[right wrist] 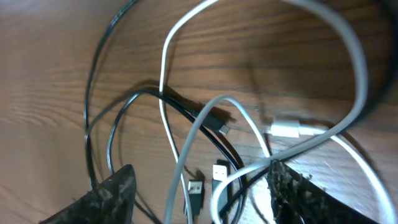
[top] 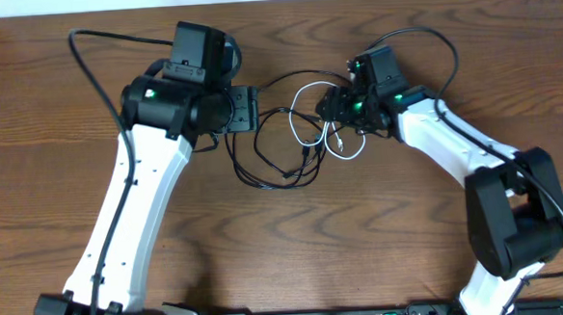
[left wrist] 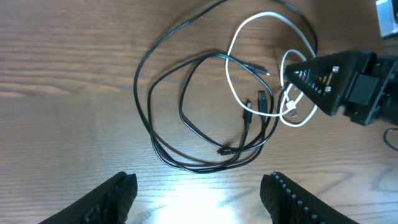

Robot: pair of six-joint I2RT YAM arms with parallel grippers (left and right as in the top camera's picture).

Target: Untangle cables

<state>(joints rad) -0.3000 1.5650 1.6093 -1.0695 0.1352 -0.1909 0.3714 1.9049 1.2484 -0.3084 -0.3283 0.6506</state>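
Left gripper (left wrist: 199, 185): fingers wide, empty, lower edge of frame, above the table (left wrist: 62, 62).
Right gripper (right wrist: 200, 173): fingers apart, straddling the tangled white cable (right wrist: 163, 74) and black cable (right wrist: 186, 106) mid-frame. One finger possibly touches the white cable.

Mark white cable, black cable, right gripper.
white cable (left wrist: 229, 67), left wrist view, loop's left side
black cable (left wrist: 136, 84), left wrist view, outer loop
right gripper (right wrist: 202, 186), right wrist view, midway between jaws
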